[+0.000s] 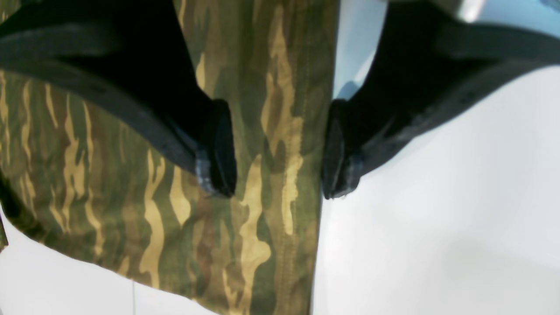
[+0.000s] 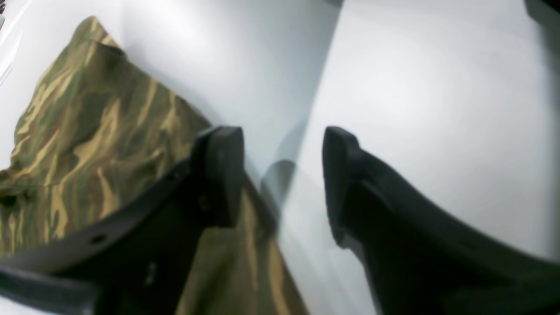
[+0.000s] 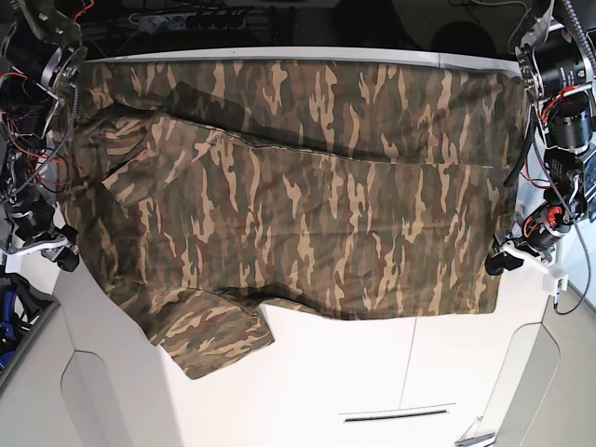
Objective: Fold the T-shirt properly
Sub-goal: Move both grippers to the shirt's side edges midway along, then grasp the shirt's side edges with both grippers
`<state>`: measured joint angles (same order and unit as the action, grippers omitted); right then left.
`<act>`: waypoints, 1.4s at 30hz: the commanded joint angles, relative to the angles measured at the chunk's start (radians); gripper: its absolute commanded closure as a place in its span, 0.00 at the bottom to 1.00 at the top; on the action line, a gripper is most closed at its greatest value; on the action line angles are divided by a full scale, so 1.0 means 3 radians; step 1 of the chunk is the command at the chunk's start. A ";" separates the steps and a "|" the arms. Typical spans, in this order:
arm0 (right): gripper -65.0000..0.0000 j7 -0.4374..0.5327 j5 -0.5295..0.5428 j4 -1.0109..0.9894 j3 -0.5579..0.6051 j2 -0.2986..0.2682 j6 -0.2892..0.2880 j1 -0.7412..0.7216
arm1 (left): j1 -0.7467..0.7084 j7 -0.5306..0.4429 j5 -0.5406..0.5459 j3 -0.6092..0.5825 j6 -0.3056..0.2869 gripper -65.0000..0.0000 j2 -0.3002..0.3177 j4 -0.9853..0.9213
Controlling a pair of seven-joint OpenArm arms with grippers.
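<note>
The camouflage T-shirt (image 3: 298,205) lies spread wide across the white table (image 3: 372,382), with one sleeve (image 3: 209,340) sticking out toward the front. My left gripper (image 3: 500,261) hovers at the shirt's right edge. In the left wrist view the left gripper (image 1: 278,192) is open and straddles the stitched hem (image 1: 306,131), one finger over cloth and the other over bare table. My right gripper (image 3: 63,253) sits at the shirt's left edge. Seen from its wrist, the right gripper (image 2: 280,135) is open, with the T-shirt (image 2: 87,131) under its left finger and nothing between the fingers.
Arm bases with loose wires stand at both sides of the table (image 3: 28,84) (image 3: 559,84). A power strip and cables (image 3: 177,17) lie behind the far edge. Seams between panels (image 3: 410,372) cross the white surface at the front.
</note>
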<state>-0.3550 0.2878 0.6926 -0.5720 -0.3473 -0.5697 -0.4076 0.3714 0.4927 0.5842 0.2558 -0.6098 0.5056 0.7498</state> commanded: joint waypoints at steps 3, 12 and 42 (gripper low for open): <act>0.55 -0.0013 0.0028 0.0022 -0.0005 -0.0011 -0.0065 -0.0061 | 0.0081 -0.0060 0.0043 0.0015 -0.0010 0.46 0.0031 0.0046; 0.55 -0.0014 0.0028 0.0022 -0.0005 0.0178 -0.0071 -0.0062 | 0.0083 -0.0060 0.0045 0.0015 -0.0010 0.46 0.0032 0.0046; 0.55 -0.0015 0.0112 0.0023 0.0801 0.0272 -0.0071 -0.0061 | 0.0216 -0.0173 -0.0019 0.0022 0.0291 0.46 0.0089 0.0046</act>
<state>-0.3153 0.3439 0.6956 -0.3355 -0.2626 -0.5995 -0.4160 0.4080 0.4629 0.5648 0.2577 -0.5110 0.5133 0.7494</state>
